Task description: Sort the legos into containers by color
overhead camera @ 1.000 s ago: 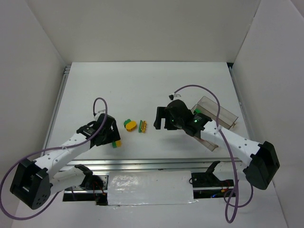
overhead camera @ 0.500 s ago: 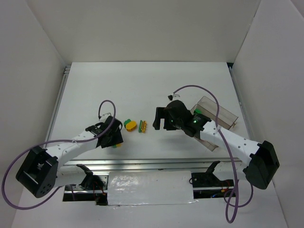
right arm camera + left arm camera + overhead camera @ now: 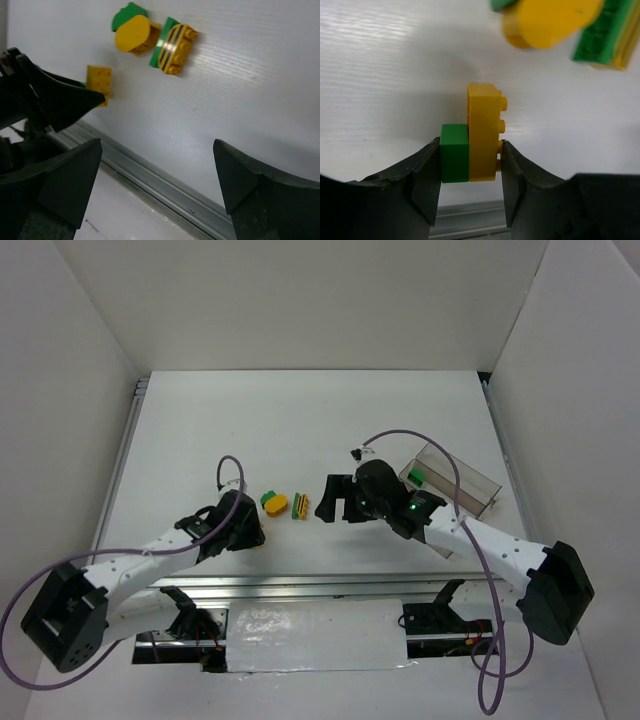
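A green lego (image 3: 454,157) and a yellow lego (image 3: 484,130) are stuck together on the white table. My left gripper (image 3: 470,150) is shut on this pair, one finger against the green side and the other against the yellow studs. From above, the left gripper (image 3: 248,533) hides the pair. A rounded yellow-on-green lego (image 3: 274,503) and a green-and-yellow striped stack (image 3: 300,506) lie just right of it. My right gripper (image 3: 333,498) hangs open above the table beside them, its fingers empty (image 3: 157,144). The clear containers tray (image 3: 470,485) at the right holds a green lego (image 3: 417,477).
An aluminium rail (image 3: 300,585) runs along the table's near edge, close to the left gripper. White walls enclose the table on three sides. In the right wrist view the left arm (image 3: 40,100) shows dark at the left.
My left gripper has come down and to the right over the green and yellow pair and closed onto it. The right gripper has shifted slightly left and stayed open.
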